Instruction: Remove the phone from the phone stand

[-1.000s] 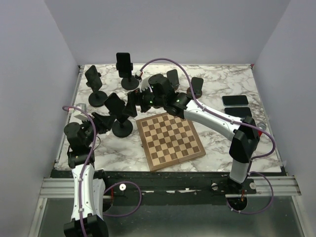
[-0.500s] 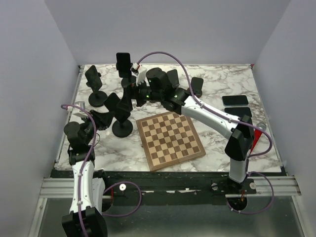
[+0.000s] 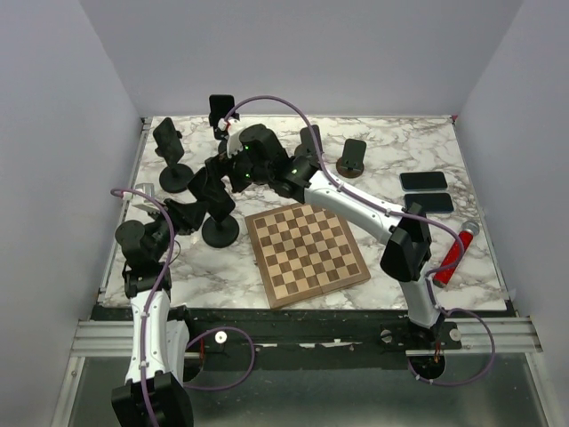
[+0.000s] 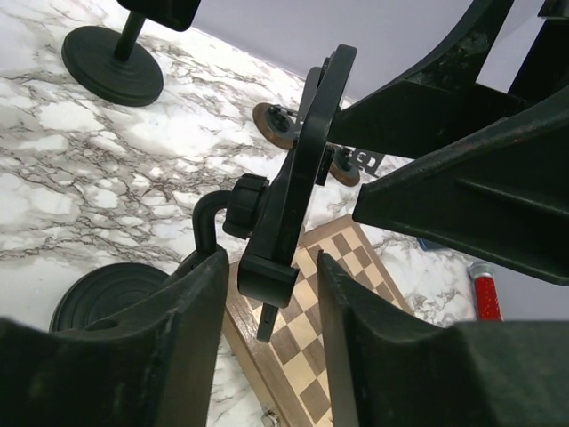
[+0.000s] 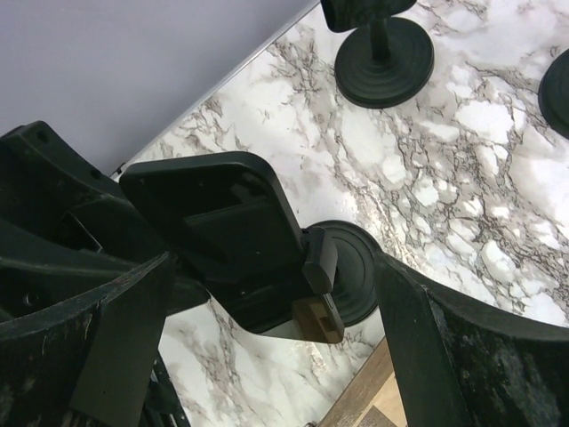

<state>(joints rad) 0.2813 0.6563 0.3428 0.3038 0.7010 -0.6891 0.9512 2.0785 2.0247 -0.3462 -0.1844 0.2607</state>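
Note:
The phone (image 3: 210, 189) sits tilted in the cradle of a black phone stand (image 3: 220, 231) left of the chessboard. My right gripper (image 3: 224, 173) is open just above and behind it. In the right wrist view the phone (image 5: 258, 298) and its cradle lie between my open fingers (image 5: 124, 338), not touched. My left gripper (image 3: 196, 213) is open at the stand's near-left side. In the left wrist view the cradle (image 4: 276, 205) shows edge-on between the open fingers (image 4: 191, 320), with the stand's round base (image 4: 107, 298) at lower left.
A wooden chessboard (image 3: 307, 252) lies right of the stand. Several other black stands (image 3: 173, 156) are behind and to the left. Two phones (image 3: 423, 181) lie flat at the right, with a red microphone (image 3: 452, 252) in front of them.
My right arm has moved slightly left, bringing its open gripper from close by to the phone. My left gripper has stayed at the stand.

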